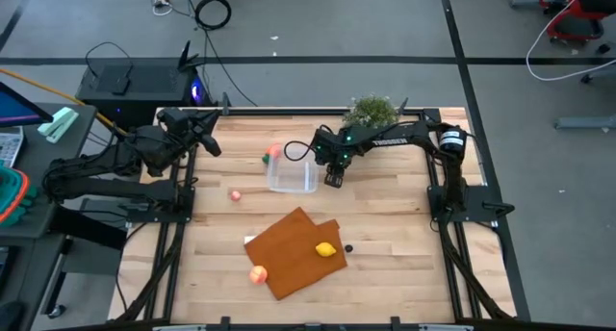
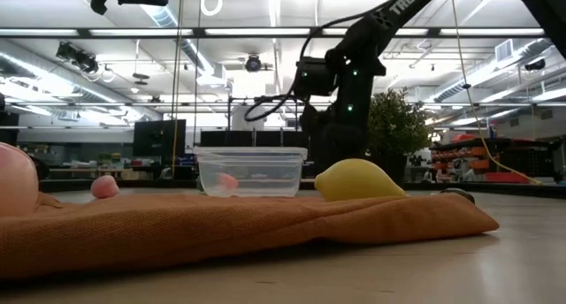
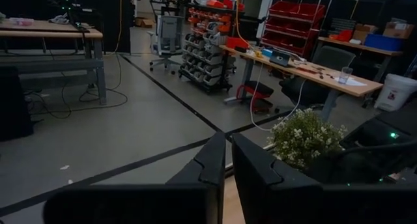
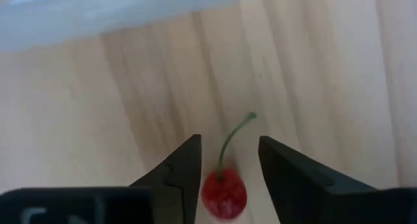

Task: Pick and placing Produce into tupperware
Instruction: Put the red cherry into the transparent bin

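Note:
The clear tupperware [image 1: 292, 174] stands on the wooden table, far of the orange-brown mat [image 1: 294, 249]. My right gripper [image 4: 229, 142] points down just right of the tupperware, open. Its fingers stand on either side of a red cherry [image 4: 224, 193] with a green stem, which lies on the wood. A lemon [image 1: 326, 249] lies on the mat and a peach-coloured fruit [image 1: 258, 274] lies at its near edge. A dark piece [image 1: 348, 247], a pink piece [image 1: 235, 194], a green piece [image 1: 266, 159] and an orange-pink fruit [image 1: 276, 151] lie on the table. My left gripper [image 3: 227, 165] is shut, raised over the table's far left.
A bushy potted plant [image 1: 371, 110] stands at the table's far edge, just behind my right arm. The tupperware's wall [image 4: 98, 15] is close beyond the right fingers. Bare wood [image 1: 404, 216] lies right of the mat.

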{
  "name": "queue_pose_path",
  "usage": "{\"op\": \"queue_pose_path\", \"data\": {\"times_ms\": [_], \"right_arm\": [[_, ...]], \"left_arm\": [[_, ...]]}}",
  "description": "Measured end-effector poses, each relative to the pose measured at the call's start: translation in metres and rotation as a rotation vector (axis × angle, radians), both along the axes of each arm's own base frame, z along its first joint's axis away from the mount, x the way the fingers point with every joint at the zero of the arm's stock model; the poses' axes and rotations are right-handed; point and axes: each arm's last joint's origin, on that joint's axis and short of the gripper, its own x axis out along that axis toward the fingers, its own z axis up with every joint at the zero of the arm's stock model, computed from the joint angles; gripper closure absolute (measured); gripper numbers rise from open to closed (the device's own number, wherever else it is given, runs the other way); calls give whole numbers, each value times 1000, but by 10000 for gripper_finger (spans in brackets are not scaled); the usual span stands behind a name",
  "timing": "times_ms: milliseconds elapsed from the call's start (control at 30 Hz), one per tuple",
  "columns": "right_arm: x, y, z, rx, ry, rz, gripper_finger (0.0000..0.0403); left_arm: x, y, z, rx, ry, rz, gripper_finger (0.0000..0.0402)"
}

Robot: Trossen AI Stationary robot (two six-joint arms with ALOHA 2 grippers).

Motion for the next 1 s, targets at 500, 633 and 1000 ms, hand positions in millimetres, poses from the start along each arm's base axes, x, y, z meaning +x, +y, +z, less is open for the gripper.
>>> {"op": "queue_pose_path", "data": {"times_ms": [500, 633, 1000], "right_arm": [[-2, -5, -8, 17, 25, -14, 395], [-2, -3, -4, -3, 25, -40, 402], [-11, 5, 30, -20, -22, -57, 403]], "left_arm": [[0, 0, 0, -1, -1, 1, 376], [0, 0, 0, -1, -1, 0, 371], [0, 0, 0, -1, 0, 1, 381]]}}
